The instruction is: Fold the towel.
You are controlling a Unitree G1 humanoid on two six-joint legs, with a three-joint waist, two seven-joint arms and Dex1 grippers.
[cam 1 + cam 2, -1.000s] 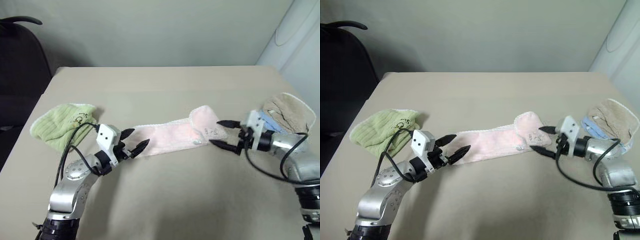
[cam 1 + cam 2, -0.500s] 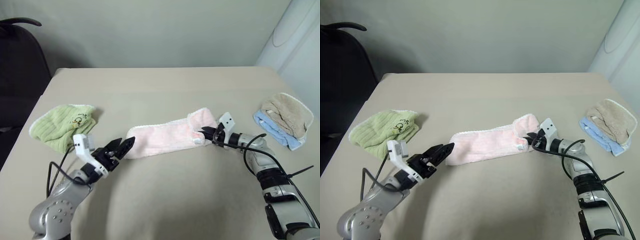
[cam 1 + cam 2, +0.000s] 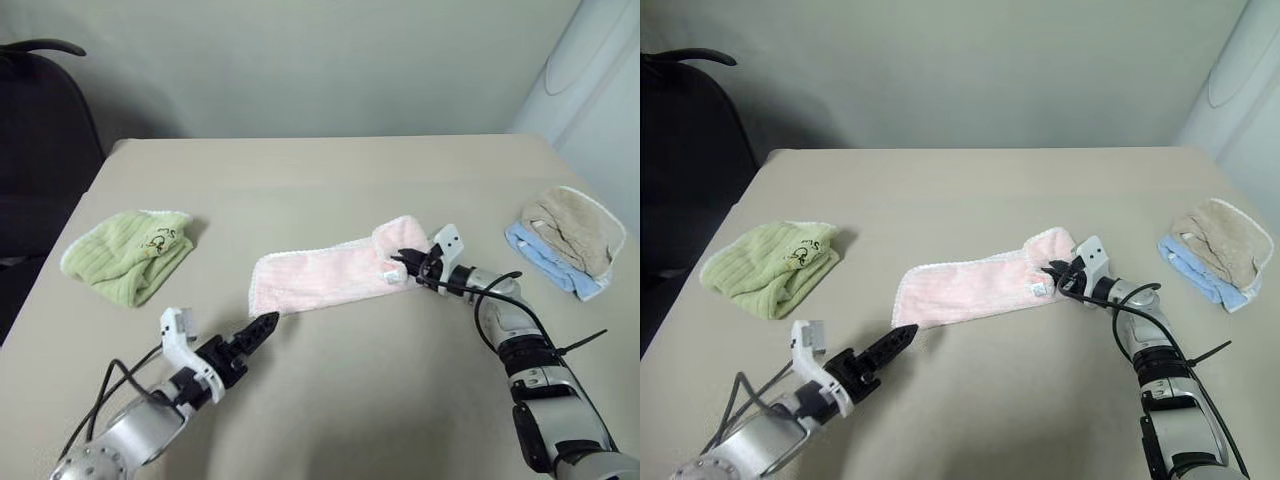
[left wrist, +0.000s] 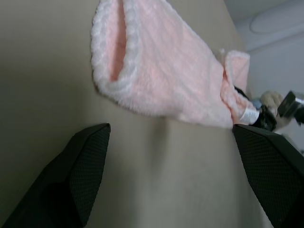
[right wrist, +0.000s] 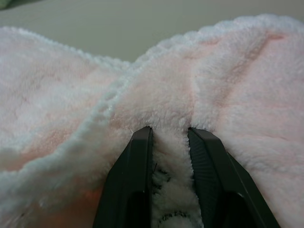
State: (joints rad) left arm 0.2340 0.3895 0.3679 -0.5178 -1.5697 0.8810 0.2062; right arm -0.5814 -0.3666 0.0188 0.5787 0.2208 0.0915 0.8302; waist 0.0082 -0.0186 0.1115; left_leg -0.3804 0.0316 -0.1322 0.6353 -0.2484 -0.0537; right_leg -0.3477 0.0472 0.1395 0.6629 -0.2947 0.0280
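The pale pink towel (image 3: 325,280) lies as a long folded strip across the middle of the table, its white-trimmed left end (image 4: 111,71) resting flat. My right gripper (image 3: 408,264) is at the strip's right end, shut on a fold of the towel (image 5: 247,80); in the right wrist view its fingers (image 5: 135,156) pinch the pink pile. My left gripper (image 3: 262,325) hovers near the table's front, a short way from the towel's left end. It is open, its two fingers (image 4: 80,171) spread wide with bare table between them.
A lime-green ribbed cloth (image 3: 128,250) lies at the table's left. A beige towel on a light blue cloth (image 3: 570,238) sits at the right edge. A black chair (image 3: 40,130) stands beyond the left side. A bare table surface (image 3: 380,380) stretches between my arms.
My right gripper moved in onto the towel's right end and shut on it. My left gripper drew back and down from the left end, rolling as it went, and stayed open.
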